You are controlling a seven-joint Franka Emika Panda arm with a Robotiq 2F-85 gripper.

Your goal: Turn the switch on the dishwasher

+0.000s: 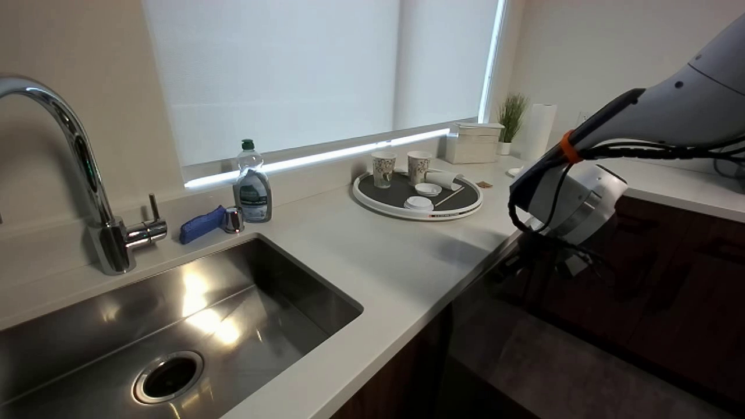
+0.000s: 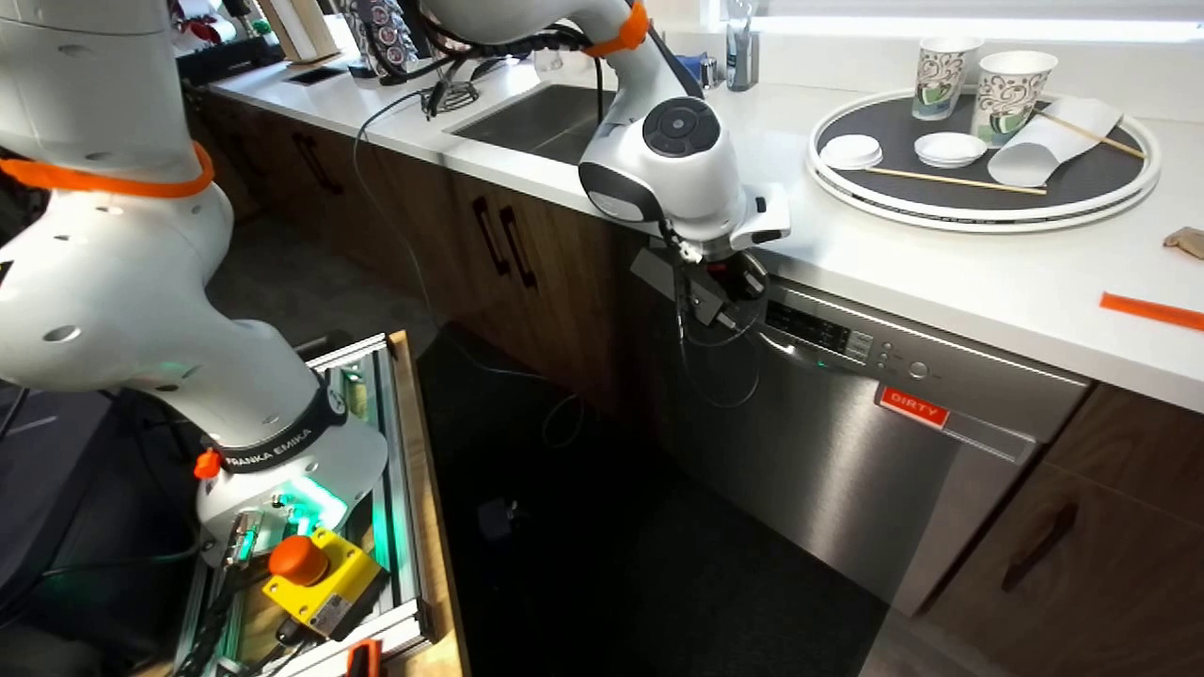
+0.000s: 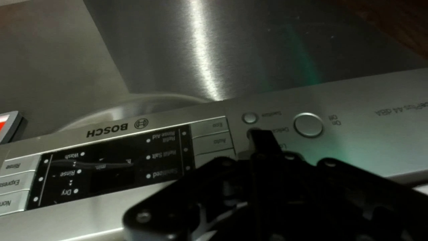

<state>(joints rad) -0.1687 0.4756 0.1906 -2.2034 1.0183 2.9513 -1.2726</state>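
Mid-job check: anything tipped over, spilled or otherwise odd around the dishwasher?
Yes: on the round tray, a white cup-like thing lies on its side, odd because the two patterned cups there stand upright. I see no spill around it, and no obvious damage on the visible front of the dishwasher.

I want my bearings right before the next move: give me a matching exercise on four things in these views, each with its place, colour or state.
Things
1. Gripper
2. DIRTY sign
3. Bottle
4. On/Off button

Places, colours, states
A. Round and silvery
B. Green-capped, standing on the counter
C. Closed
D. Red, on the front of the dishwasher

Pairs: 1-C, 2-D, 3-B, 4-A.
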